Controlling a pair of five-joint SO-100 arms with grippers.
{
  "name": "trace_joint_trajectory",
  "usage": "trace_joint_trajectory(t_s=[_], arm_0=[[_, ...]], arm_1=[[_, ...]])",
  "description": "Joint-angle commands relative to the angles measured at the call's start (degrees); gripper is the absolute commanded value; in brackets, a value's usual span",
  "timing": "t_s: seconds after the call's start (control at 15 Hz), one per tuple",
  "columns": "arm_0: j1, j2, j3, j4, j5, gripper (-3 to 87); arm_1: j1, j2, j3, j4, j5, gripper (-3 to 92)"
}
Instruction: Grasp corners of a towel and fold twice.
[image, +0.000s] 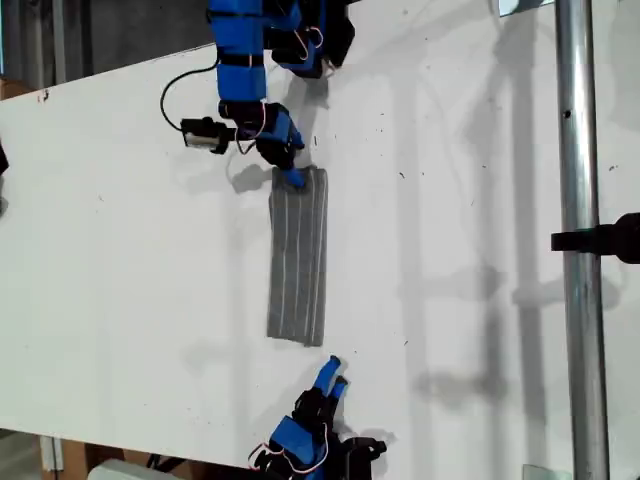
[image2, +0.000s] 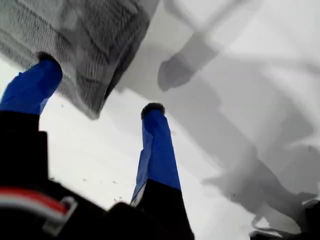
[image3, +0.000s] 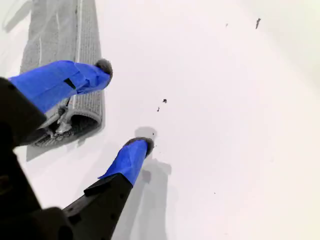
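The towel (image: 298, 260), grey with thin white stripes, lies folded into a narrow strip on the white table (image: 120, 250). My second gripper (image: 290, 172) is at the strip's far end, open. One blue finger (image3: 82, 75) rests over the towel (image3: 75, 40) near its layered end corner (image3: 95, 122), and the other is above bare table beside it. My first gripper (image: 335, 373) hovers open just off the strip's near end, towards the exterior view's right. A towel corner (image2: 92, 112) lies close to its fingertips (image2: 152, 112), with nothing held.
A metal pole (image: 575, 200) with a black clamp (image: 610, 238) runs down the exterior view's right. Dark specks (image3: 162, 102) mark the table. Shadows fall to the exterior view's right of the towel. The table's edge runs along the exterior view's top left.
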Motion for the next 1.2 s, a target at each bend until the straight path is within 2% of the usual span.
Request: trace_joint_trajectory(t_s=[0.0, 0.13, 0.33, 0.4, 0.47, 0.53, 0.67, 0.87, 1.07, 1.13], arm_0=[[0.70, 0.44, 0.18, -0.35, -1.67, 21.2], [1.14, 0.44, 0.53, -0.70, -2.72, 19.8], [0.62, 0.44, 0.62, -0.70, -2.46, 18.6], [0.26, 0.44, 0.62, -0.70, -2.46, 18.4], [0.18, 0.44, 0.62, -0.70, -2.37, 18.4], [0.53, 0.44, 0.62, -0.70, -2.37, 18.1], [0.70, 0.44, 0.62, -0.70, -2.37, 17.9], [0.88, 0.44, 0.53, -0.62, -2.29, 17.8], [0.79, 0.44, 0.53, -0.62, -2.29, 17.8], [0.97, 0.44, 0.44, -0.62, -2.55, 17.8]], arm_1=[[3.25, -12.30, -9.23, -2.37, -2.37, 35.0], [3.87, -17.14, -15.03, -2.90, -3.78, 33.6], [3.78, -29.71, -30.06, -0.18, -6.33, 24.8], [3.69, -34.98, -37.09, 2.55, -6.15, 5.3], [3.16, -37.18, -40.52, 2.81, -6.42, 0.0], [2.55, -36.91, -41.57, 3.25, -6.86, 0.0], [-0.26, -27.33, -36.91, 9.76, -5.10, -0.1], [-7.56, 8.09, -9.05, 21.53, 8.53, -0.2], [-22.85, 46.49, 1.41, 43.07, 27.86, -0.2], [-26.54, 51.68, 3.43, 41.04, 30.67, -0.2]])
